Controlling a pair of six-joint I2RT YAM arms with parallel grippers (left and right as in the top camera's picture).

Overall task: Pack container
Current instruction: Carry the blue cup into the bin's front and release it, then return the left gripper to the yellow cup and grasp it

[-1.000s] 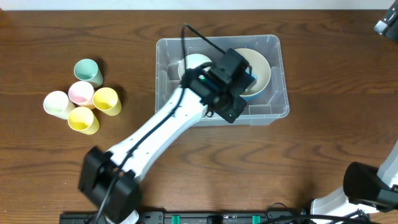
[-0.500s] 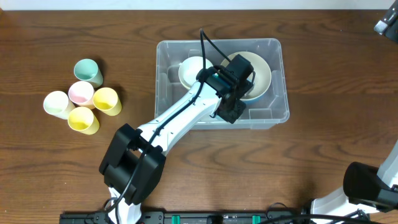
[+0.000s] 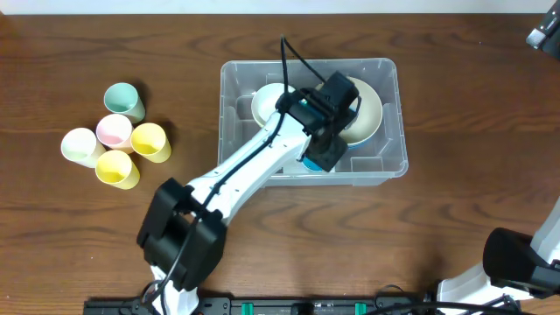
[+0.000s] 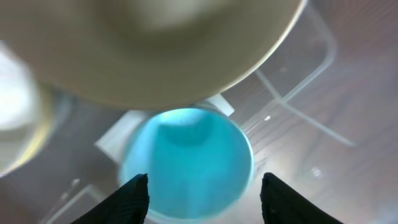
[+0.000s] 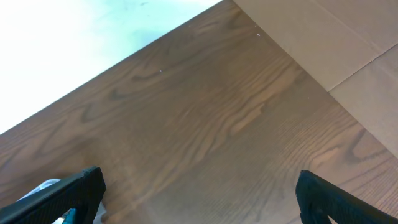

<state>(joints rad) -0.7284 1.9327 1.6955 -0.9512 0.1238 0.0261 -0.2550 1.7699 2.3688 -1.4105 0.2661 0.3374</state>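
Note:
The clear plastic container (image 3: 396, 144) stands at the table's back centre. A small cream bowl (image 3: 267, 101) and a larger cream bowl (image 3: 369, 109) lie inside it. My left arm reaches down into it from the front. In the left wrist view my left gripper (image 4: 205, 182) is open, its two dark fingers on either side of a blue cup (image 4: 186, 160) that stands on the container's floor (image 4: 292, 93), with a gap at the right finger. The large cream bowl (image 4: 155, 43) lies just beyond the cup. My right gripper (image 5: 199, 186) hangs open over bare wood, holding nothing.
Several pastel cups stand grouped at the table's left: a teal one (image 3: 124, 101), a pink one (image 3: 114, 129), yellow ones (image 3: 150, 142) and a pale one (image 3: 80, 146). The right arm's base (image 3: 516, 262) sits at the front right corner.
My left gripper went from shut to open and let go of the blue cup, which now stands in the container's front part. The arm shifted slightly; the right arm stayed still.

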